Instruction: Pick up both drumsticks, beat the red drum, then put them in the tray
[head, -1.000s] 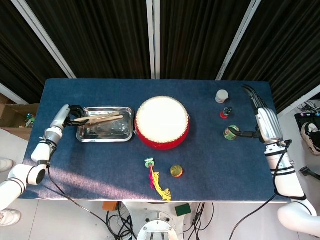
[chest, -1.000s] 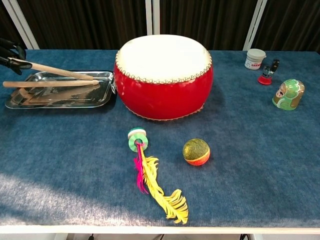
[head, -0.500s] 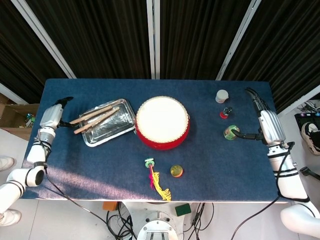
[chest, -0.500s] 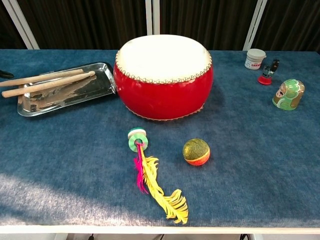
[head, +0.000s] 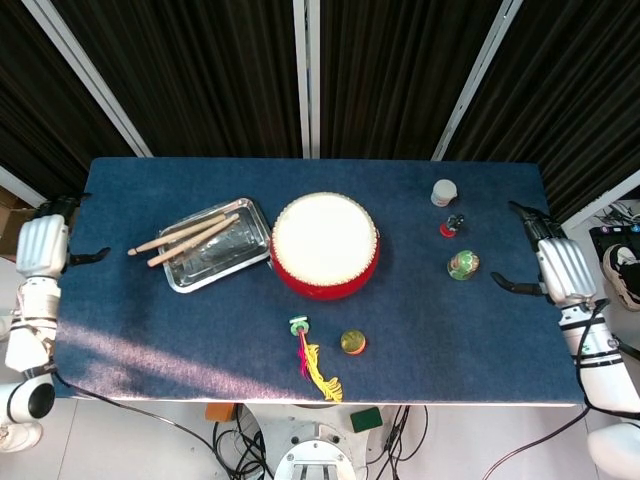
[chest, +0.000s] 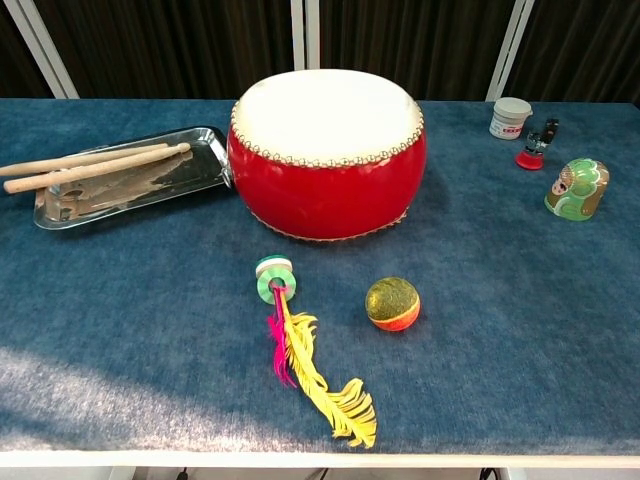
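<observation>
Two wooden drumsticks lie side by side across the metal tray, their thick ends jutting over its left rim above the blue surface. The tray sits skewed, its right corner close against the red drum.

The left hand hovers off the surface's left edge, well apart from the stick ends, its fingers loosely spread and holding nothing. The right hand hangs off the right edge, fingers likewise apart and empty. Neither hand shows in the chest view.

The sticks look light, stiff and smooth, so they would likely roll or slide on the shiny metal. The overhanging ends, the parts nearest the left fingers, look like the easiest place to take hold. The thin tray probably shifts with any nudge.

Judging by how things lie, the task looks finished or nearly so.

Open cloth lies between the left fingers and the tray. Nearer the right fingers stand a green figurine, a small red and black toy and a white jar. A feather shuttlecock and a ball lie in front of the drum.
</observation>
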